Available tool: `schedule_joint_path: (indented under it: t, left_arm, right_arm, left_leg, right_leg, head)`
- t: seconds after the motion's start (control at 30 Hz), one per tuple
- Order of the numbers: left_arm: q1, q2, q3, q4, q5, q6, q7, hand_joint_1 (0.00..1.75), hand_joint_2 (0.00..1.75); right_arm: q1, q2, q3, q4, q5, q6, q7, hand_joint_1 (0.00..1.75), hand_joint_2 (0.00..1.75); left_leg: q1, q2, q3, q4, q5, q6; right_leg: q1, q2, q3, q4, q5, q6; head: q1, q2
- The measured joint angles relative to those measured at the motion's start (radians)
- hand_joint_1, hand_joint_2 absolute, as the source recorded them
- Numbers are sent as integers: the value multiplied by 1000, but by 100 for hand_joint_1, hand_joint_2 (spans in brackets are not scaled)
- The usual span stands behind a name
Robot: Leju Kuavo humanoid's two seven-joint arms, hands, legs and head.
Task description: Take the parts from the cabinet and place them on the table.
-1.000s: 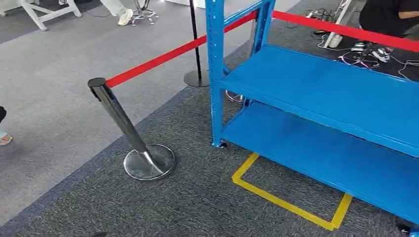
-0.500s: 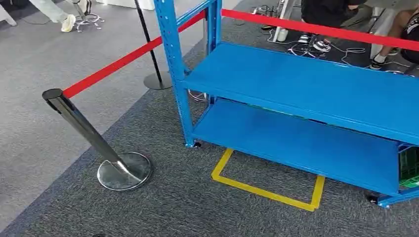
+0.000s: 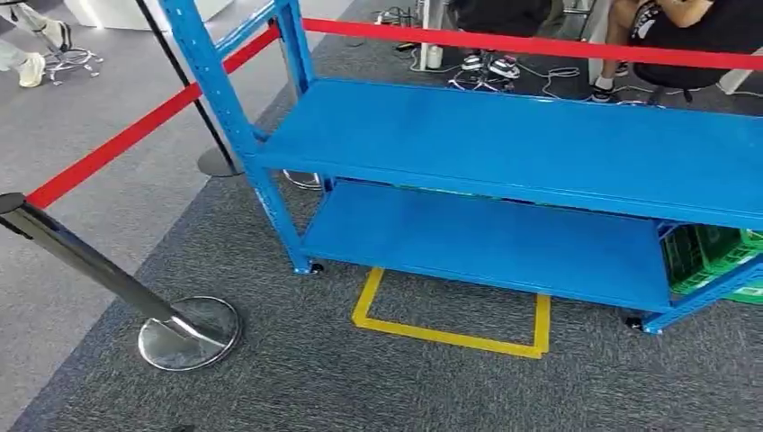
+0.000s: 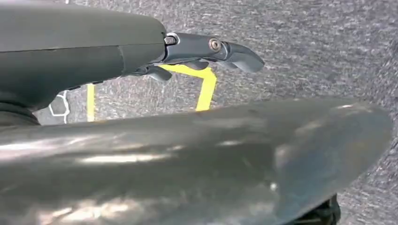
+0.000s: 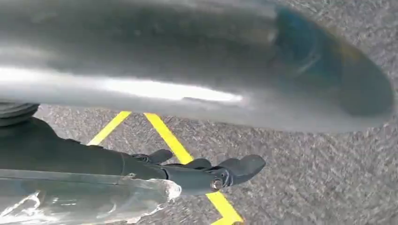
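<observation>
A blue metal cabinet rack (image 3: 504, 135) stands ahead of me in the head view. Its upper shelf and its lower shelf (image 3: 486, 243) are both bare. A green crate (image 3: 711, 256) sits behind the rack's right end, low down; I cannot make out what is in it. My left hand (image 4: 206, 51) hangs over the grey carpet with its fingers stretched out and nothing in them. My right hand (image 5: 211, 173) hangs the same way over a yellow tape line, also holding nothing.
A yellow tape square (image 3: 450, 333) marks the carpet in front of the rack. A chrome stanchion (image 3: 180, 333) leans at the left, carrying a red belt (image 3: 135, 130); another red belt runs behind the rack. People sit at the back right (image 3: 666, 27).
The whole picture has shifted left as my view turned right. The rack now sits more central, and the green crate has come into sight at the right.
</observation>
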Motion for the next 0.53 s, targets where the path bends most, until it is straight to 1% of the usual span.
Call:
schedule_joint_path:
  t: [0.03, 0.07, 0.1, 0.13, 0.17, 0.2, 0.23, 0.27, 0.3, 0.33, 0.37, 0.4, 0.43, 0.47, 0.5, 0.53]
  left_arm:
    - [-2, 1, 0, 0, 1, 0, 3, 0, 0]
    - [-2, 0, 1, 0, 0, 0, 6, 0, 0]
    - [0, 0, 2, 0, -3, 1, 11, 0, 175]
    - [1, 0, 2, 0, -8, 3, 17, 0, 175]
    - [2, 0, 1, 0, -9, 10, 28, 0, 175]
    - [4, 1, 1, 0, -14, 19, 32, 0, 175]
    - [4, 1, 1, 0, -17, 26, 34, 0, 175]
    - [3, 1, 1, 0, -18, 32, 39, 0, 175]
    - [1, 2, 1, 0, -18, 34, 43, 0, 175]
    - [1, 2, 1, 0, -17, 34, 50, 0, 175]
    - [-2, 0, 1, 0, -17, 34, 52, 0, 175]
    - [-4, 0, 1, 0, -17, 34, 56, 0, 175]
    - [-4, -3, 1, 0, -16, 34, 58, 0, 175]
    - [-4, -5, 1, 0, -15, 34, 61, 0, 175]
    - [-2, -6, 2, 0, -14, 34, 61, 0, 175]
    - [-3, -4, 2, 0, -13, 35, 62, 0, 175]
  right_arm:
    - [0, 0, 0, 0, 7, 0, 11, 0, 0]
    - [-2, 0, 0, 0, 14, 8, 34, 0, 0]
    - [-3, 0, 0, 0, 16, 24, 61, 0, 0]
    - [-4, 0, 0, 0, 14, 41, 89, 0, 0]
    - [-4, 2, -1, 1, -3, 56, 105, 0, 0]
    - [-4, 6, -7, 1, -26, 66, 113, 0, 0]
    - [-6, 10, -18, 1, -47, 75, 115, 0, 0]
    - [-9, 15, -30, 1, -66, 80, 115, 0, 0]
    - [-12, 19, -37, 1, -76, 83, 113, 0, 0]
    - [-15, 22, -46, 1, -84, 84, 111, 0, 0]
    - [-16, 24, -51, 1, -86, 85, 110, 0, 0]
    - [-19, 25, -56, 1, -85, 82, 109, 0, 0]
    - [-19, 25, -59, 1, -84, 80, 109, 0, 0]
    - [-17, 25, -62, 1, -83, 80, 109, 0, 0]
    - [-16, 25, -66, 1, -81, 84, 109, 0, 0]
    - [-16, 25, -68, 1, -79, 88, 109, 0, 0]
  left_leg:
    - [3, -52, -5, 16, -19, -8]
    - [5, -93, -30, 73, -59, -10]
    - [7, -111, -68, 153, -102, -12]
    - [7, -117, -111, 238, -138, -12]
    - [6, -120, -148, 309, -158, -12]
    - [7, -121, -159, 324, -149, -11]
    - [7, -122, -150, 297, -117, -8]
    - [7, -122, -123, 231, -68, -6]
    - [8, -123, -84, 145, -20, -4]
    - [9, -130, -46, 64, 16, -2]
    - [9, -139, -27, 17, 15, 0]
    - [9, -140, -28, 10, 13, 6]
    - [11, -139, -29, 4, 17, 2]
    - [10, -140, -29, 4, 17, 3]
    - [9, -140, -29, 4, 16, 5]
    - [7, -140, -29, 4, 17, 10]
  right_leg:
    - [-3, 3, -2, 0, 4, -6]
    - [-4, 10, -5, 0, 7, -12]
    - [-4, 19, -9, 0, 8, -15]
    - [-3, 28, -12, 0, 9, -16]
    - [-2, 38, -14, 0, 9, -16]
    - [-2, 45, -13, 0, 9, -16]
    - [-2, 52, -12, 0, 9, -16]
    - [-2, 57, -10, 0, 10, -14]
    - [-3, 62, -9, 0, 10, -12]
    - [-4, 66, -8, 0, 10, -7]
    - [4, 69, -11, 6, 8, 1]
    - [4, 72, -15, 4, 10, 7]
    - [7, 71, -18, 5, 5, -4]
    - [7, 70, -21, 3, 5, -24]
    - [7, 70, -20, -1, 7, -23]
    - [5, 70, -19, -5, 12, -16]
  head:
    - [-5, 0]
    - [-11, 0]
    - [-14, 0]
    - [-14, 0]
    - [-14, 0]
    - [-14, 0]
    - [-14, 0]
    - [-14, 0]
    - [-14, 0]
    - [-15, 0]
    - [-16, 0]
    - [-16, 0]
    - [-15, 0]
    - [-14, 0]
    - [-14, 0]
    - [-14, 0]
